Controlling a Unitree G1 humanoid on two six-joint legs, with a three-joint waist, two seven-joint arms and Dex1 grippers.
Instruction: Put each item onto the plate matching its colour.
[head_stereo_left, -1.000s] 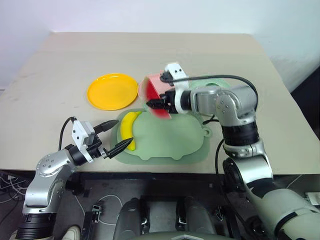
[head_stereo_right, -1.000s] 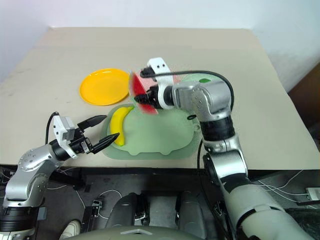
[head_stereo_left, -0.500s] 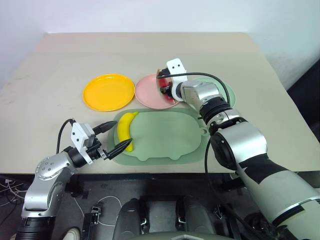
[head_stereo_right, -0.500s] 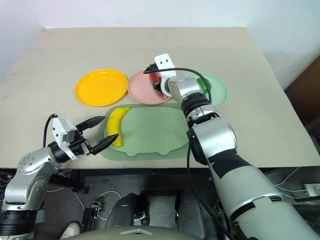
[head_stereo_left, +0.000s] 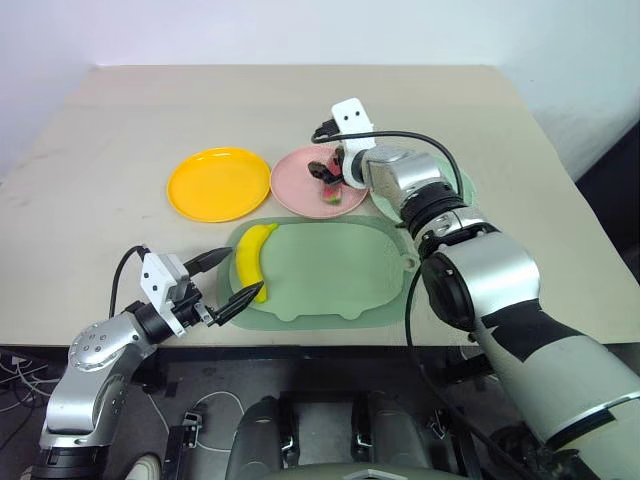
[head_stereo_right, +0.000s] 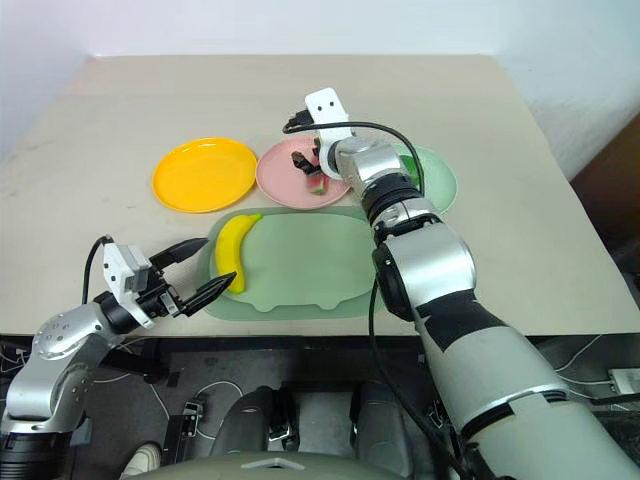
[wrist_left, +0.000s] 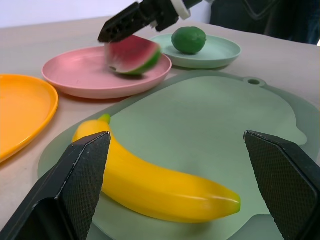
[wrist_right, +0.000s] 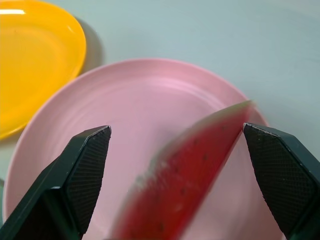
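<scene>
Landmark: the pale green tray (head_stereo_left: 330, 270) lay at the near edge of the table (head_stereo_left: 120, 110); all places below are given from it.
Right gripper (head_stereo_left: 327, 172): hung over the pink plate (head_stereo_left: 300, 182), just beyond the tray's far edge, its two black fingers (wrist_right: 80, 180) spread wide and clasping nothing.
Wedge and right fingers: the watermelon wedge (wrist_right: 185, 180) sat between the two spread fingers in the right wrist view, touching neither; from the left wrist view a fingertip stood just above its upper edge.
Wedge, place: on the pink plate, toward the side nearer the mint plate (head_stereo_right: 440, 180); whether it had fully settled cannot be told, as its outline was smeared.
Wedge, look: red flesh with small dark seeds, a thin pale band and a green rind along the curved side; it leaned, rind toward the plate.
Left gripper (head_stereo_left: 218, 281): hovered at the tray's near left corner, fingers (wrist_left: 75, 190) parted wide and empty.
Banana and left fingers: the banana (head_stereo_left: 252, 258) lay just ahead of the open tips, between them in the left wrist view, untouched.
Banana, look: curved, glossy yellow, greenish at both tips, flat on the tray's left end.
Lime (wrist_left: 189, 40): round, dark green, dimpled, resting on the mint plate beyond the tray's far right corner.
Yellow plate (head_stereo_left: 218, 183): beyond the tray's far left corner, beside the pink plate, bare.
</scene>
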